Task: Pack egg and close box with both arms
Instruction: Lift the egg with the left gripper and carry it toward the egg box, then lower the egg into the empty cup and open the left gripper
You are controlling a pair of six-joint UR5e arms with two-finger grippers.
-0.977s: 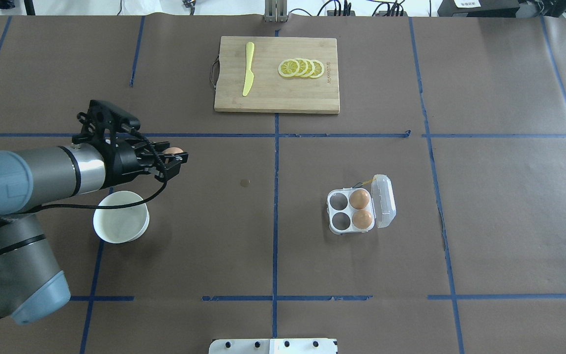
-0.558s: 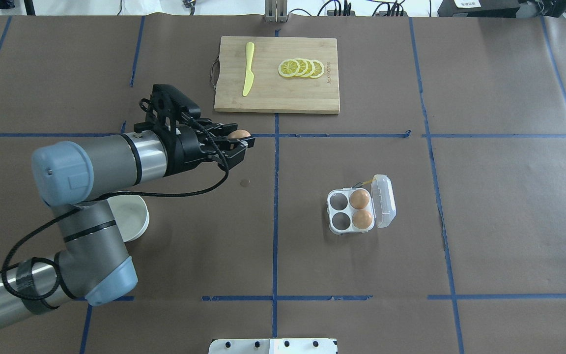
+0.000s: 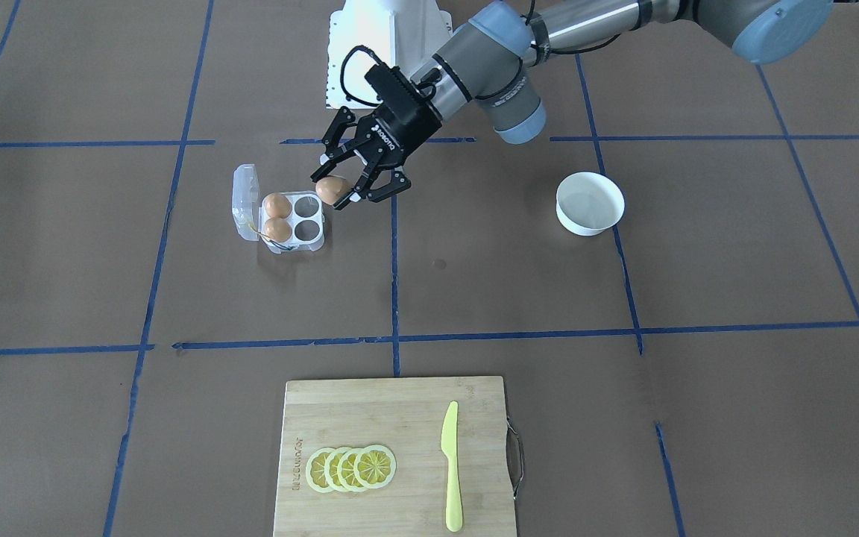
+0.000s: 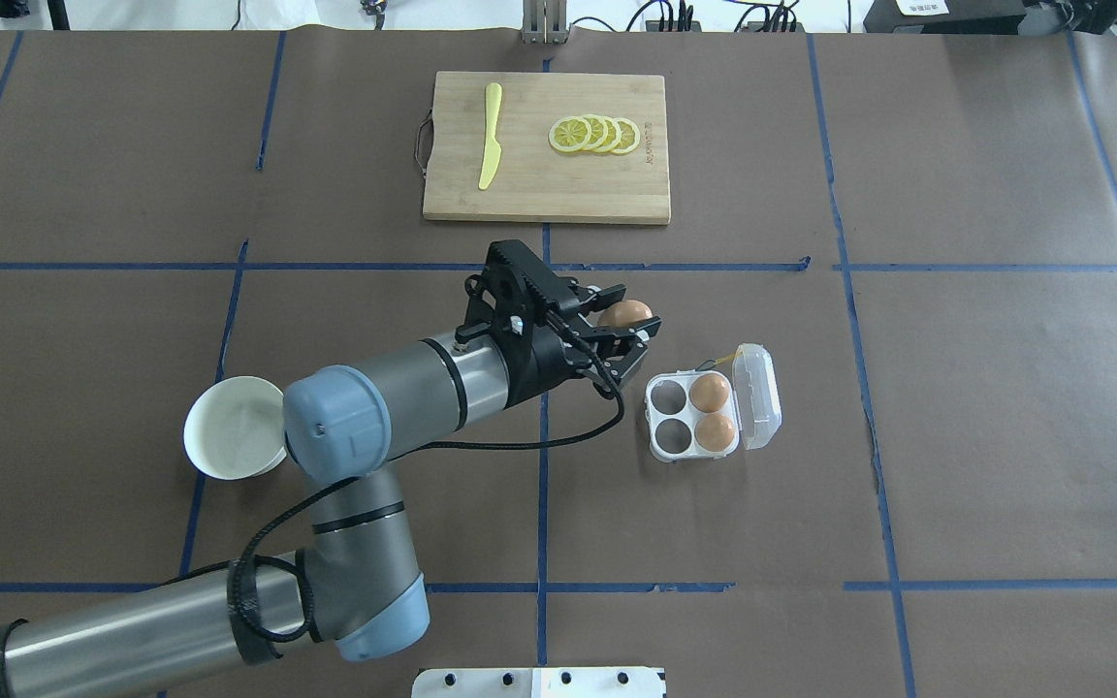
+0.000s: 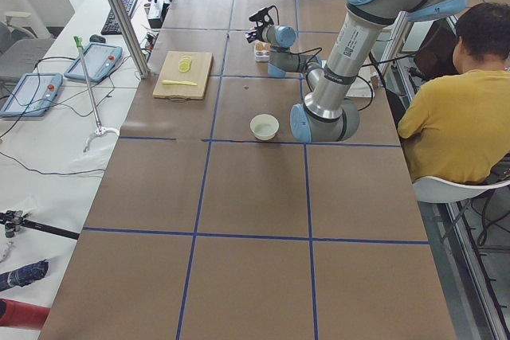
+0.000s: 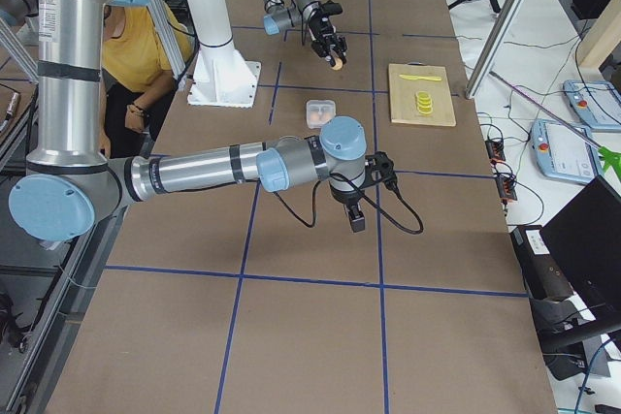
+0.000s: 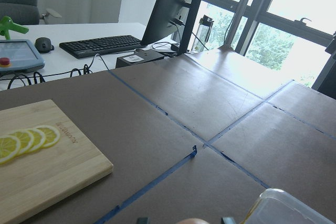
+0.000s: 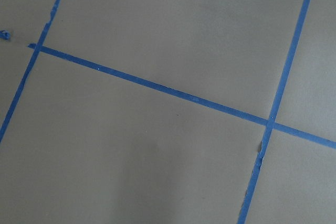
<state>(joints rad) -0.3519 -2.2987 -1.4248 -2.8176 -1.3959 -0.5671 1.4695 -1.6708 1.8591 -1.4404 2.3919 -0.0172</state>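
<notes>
My left gripper (image 4: 638, 310) is shut on a tan-brown egg (image 4: 624, 314) and holds it above the table, just left of and behind the box (image 4: 675, 419). The box is a clear four-cell carton with its lid (image 4: 758, 396) hinged open to the right. Two eggs (image 4: 711, 392) fill its right-hand cells; the two left-hand cells are bare. In the front-facing view the held egg (image 3: 332, 189) hangs beside the carton (image 3: 309, 224). My right gripper (image 6: 355, 216) shows only in the exterior right view, low over bare table; I cannot tell its state.
A white bowl (image 4: 229, 438) stands at the left, partly under my left arm's elbow. A wooden cutting board (image 4: 539, 189) at the back holds a yellow knife (image 4: 490, 136) and lemon slices (image 4: 595, 134). A person in yellow (image 5: 454, 129) sits behind the robot.
My left arm has swung right with the egg in its gripper, from near the white bowl to just beside the carton. The carton and its eggs have not moved.
</notes>
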